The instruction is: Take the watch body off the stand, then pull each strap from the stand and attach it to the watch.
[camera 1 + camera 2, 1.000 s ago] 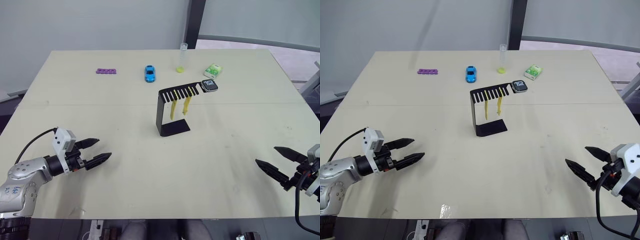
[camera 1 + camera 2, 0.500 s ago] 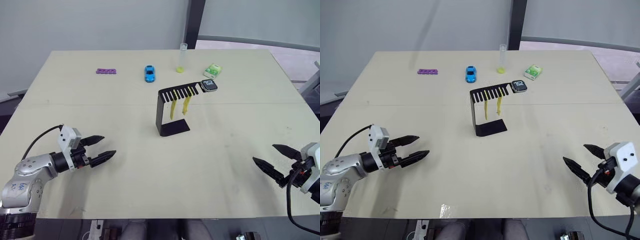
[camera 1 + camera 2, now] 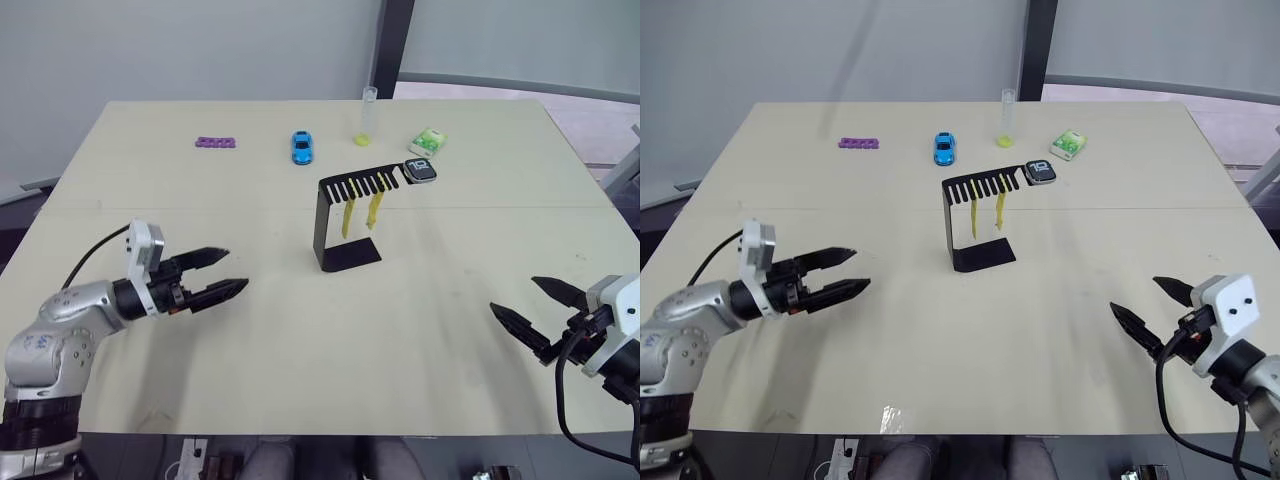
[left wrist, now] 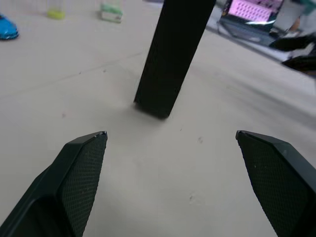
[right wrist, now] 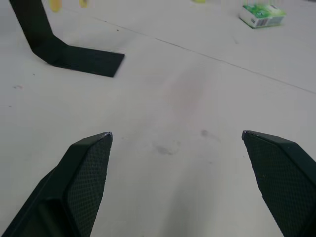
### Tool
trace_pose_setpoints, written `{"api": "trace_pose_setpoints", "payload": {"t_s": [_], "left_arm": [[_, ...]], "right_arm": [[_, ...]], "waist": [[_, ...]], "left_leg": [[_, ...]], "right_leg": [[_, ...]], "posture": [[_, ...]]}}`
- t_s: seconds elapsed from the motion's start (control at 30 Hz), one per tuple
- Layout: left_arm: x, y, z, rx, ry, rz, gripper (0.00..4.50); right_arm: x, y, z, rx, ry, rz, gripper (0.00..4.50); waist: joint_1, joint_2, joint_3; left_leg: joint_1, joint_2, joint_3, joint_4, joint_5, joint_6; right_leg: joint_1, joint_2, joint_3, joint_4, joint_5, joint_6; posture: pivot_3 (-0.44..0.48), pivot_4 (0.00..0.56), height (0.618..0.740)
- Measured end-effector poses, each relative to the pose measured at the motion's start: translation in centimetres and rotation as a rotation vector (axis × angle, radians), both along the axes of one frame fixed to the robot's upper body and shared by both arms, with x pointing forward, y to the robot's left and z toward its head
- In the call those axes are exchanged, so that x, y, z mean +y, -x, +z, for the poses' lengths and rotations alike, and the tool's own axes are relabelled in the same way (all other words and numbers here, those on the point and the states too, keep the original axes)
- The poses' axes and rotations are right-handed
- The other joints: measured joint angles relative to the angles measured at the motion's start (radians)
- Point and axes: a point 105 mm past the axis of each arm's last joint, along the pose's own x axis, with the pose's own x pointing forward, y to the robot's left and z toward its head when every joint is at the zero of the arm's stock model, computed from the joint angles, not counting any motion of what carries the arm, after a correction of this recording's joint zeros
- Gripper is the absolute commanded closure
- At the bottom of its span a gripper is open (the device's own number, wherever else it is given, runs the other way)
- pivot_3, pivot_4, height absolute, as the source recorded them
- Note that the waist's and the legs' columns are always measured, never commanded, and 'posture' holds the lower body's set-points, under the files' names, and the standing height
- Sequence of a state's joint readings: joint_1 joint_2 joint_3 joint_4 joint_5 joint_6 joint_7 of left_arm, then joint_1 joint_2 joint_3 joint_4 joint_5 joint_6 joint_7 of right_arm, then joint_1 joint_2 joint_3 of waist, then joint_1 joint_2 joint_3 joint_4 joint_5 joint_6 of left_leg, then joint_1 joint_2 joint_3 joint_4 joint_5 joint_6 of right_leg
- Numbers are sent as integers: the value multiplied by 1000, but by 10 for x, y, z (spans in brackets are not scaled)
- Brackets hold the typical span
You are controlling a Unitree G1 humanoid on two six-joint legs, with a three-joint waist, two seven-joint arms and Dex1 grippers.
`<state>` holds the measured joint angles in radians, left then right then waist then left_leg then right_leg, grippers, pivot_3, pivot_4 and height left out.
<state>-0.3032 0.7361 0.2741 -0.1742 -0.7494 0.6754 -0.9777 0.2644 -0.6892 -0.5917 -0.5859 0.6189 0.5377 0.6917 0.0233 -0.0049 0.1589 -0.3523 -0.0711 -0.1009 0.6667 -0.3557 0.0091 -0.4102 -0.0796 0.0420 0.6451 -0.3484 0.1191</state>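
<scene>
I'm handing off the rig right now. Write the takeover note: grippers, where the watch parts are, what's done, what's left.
Left gripper: open, holding nothing, above the table on the left side, pointing toward the stand.
Right gripper: open, holding nothing, at the near right of the table, well short of the stand.
Watch body: on the far tip of the stand's slanted top arm.
Straps: both yellow straps hang from the comb slots.
Done: nothing; all three parts are on the stand.
Left: lift the watch body off, pull each strap out, attach both to the watch.
</scene>
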Motion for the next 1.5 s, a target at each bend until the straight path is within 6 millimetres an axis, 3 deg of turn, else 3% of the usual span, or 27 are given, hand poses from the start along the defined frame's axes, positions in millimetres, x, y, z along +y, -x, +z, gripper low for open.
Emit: {"api": "trace_pose_setpoints", "payload": {"t_s": [0.1,0.2,0.43,0.83,1.07,1.5], "left_arm": [[-16,3,31,-92,-21,-103,0],[-35,1,54,-189,-47,-192,0],[-52,-20,73,-283,-46,-217,0],[-66,-31,70,-318,-59,-208,0],[-66,-35,70,-333,-61,-176,0],[-67,-36,73,-350,-64,-148,0]], "right_arm": [[22,-3,24,-72,-43,35,46],[57,-6,47,-132,-94,101,46],[108,-15,79,-189,-146,160,46],[114,-52,107,-159,-239,-93,46],[127,-67,115,-115,-268,-116,46],[145,-85,114,-55,-285,-122,46]], "waist": [[-4,0,0],[-8,-1,0],[-14,-3,2],[-28,-5,3],[-28,-5,3],[-34,-5,3]], "left_leg": [[0,0,0,0,1,-1],[0,0,0,0,1,-2],[-1,0,-2,1,1,-1],[-4,0,-2,1,1,-1],[-4,0,-3,1,2,-1],[-4,0,-2,1,2,-1]], "right_leg": [[0,0,0,1,0,0],[-2,0,-1,1,0,0],[-2,0,-3,0,0,-1],[-4,-1,-6,0,0,-1],[-4,-1,-6,1,0,-1],[-5,-1,-7,1,0,-1]], "posture": [[0,150,740],[0,150,740],[0,150,740],[0,150,740],[0,150,740],[0,150,740]]}}
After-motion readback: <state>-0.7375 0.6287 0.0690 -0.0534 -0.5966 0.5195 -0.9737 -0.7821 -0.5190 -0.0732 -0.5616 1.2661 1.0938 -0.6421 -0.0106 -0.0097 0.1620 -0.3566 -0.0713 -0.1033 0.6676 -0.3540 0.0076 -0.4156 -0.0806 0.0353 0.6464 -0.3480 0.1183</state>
